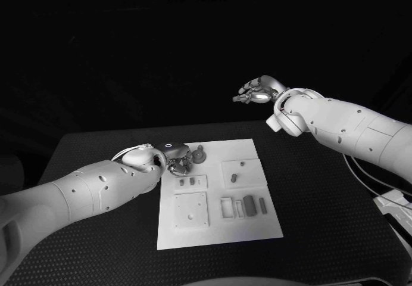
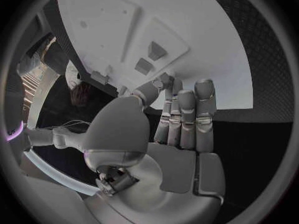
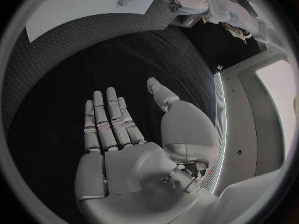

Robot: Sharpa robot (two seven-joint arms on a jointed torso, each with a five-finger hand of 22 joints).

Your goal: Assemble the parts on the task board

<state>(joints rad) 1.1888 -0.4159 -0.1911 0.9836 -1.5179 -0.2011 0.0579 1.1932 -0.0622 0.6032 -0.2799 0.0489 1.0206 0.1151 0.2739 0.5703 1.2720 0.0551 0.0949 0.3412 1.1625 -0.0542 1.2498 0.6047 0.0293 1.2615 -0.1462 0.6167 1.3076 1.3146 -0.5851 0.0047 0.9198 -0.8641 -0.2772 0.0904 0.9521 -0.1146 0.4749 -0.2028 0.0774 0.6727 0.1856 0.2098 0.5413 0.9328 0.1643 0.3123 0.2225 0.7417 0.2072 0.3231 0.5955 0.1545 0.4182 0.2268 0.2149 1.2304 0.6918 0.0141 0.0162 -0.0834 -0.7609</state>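
Down at the far-left corner of the white task board [image 1: 219, 196], the left hand [image 1: 176, 159] has its fingers [image 2: 187, 119] straight and together, gripping something. Small grey parts [image 1: 249, 205] sit on the board. Right hand [image 1: 256, 92] floats high beyond the black table [image 1: 318, 202], fingers [image 3: 109, 117] apart, empty.

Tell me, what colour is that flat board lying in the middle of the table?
White; the task board shows best in the head view.

You have one task board [image 1: 219, 238], two hands, left hand [image 1: 176, 159] and right hand [image 1: 254, 92], and two arms.
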